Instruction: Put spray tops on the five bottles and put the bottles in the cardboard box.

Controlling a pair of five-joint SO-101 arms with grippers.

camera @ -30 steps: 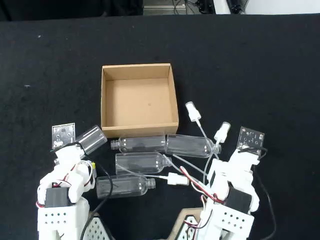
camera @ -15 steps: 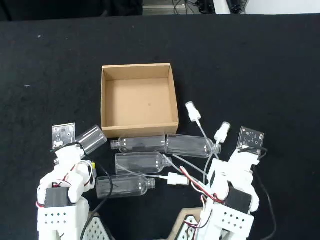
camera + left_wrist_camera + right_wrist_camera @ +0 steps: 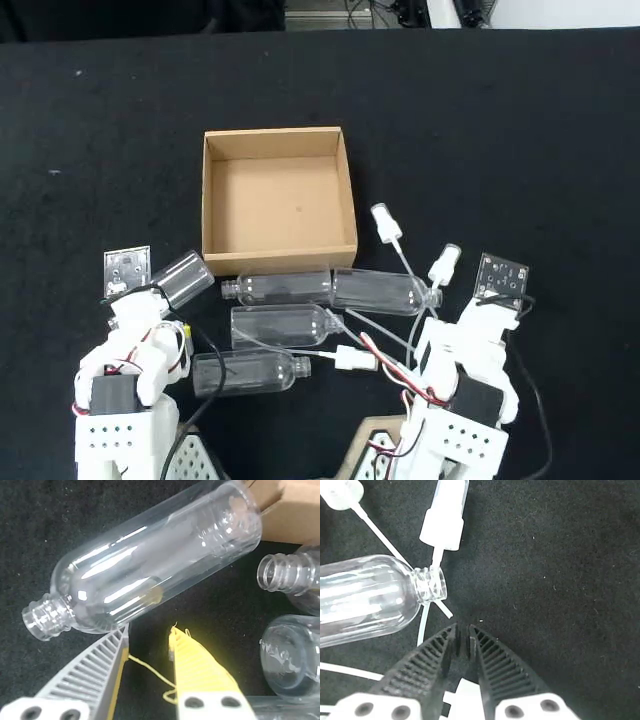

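Closest to where I stand, the left gripper [image 3: 148, 630] sits low over the black table [image 3: 560, 150]. Its fingers are a little apart with nothing between them, and the tips are just short of the tilted bottle [image 3: 150, 560]. That bottle lies on its side with its open neck toward the gripper and its base toward the corner of the cardboard box [image 3: 280, 140], which I judge handy for a grab near the neck.

The right gripper [image 3: 464, 630] is pinched almost to a slit and holds nothing. It points at the bare neck of the capless bottle [image 3: 370, 595], with a white spray top [image 3: 442, 522] just beyond that neck.

Between the arms, the nearest bottle [image 3: 245, 372] and the middle bottle [image 3: 285, 325] lie crosswise, necks to the right. A loose spray top [image 3: 355, 357] lies near the nearest bottle's mouth.

Farther on, the fifth bottle [image 3: 278, 288] lies base to base with the capless one. Their long axes form one line along the box's near wall, necks pointing outward. A third spray top [image 3: 385, 222] lies beside the box's right side.

The box stands open with no bottle in it. No bottle is capped, so the job looks barely begun.
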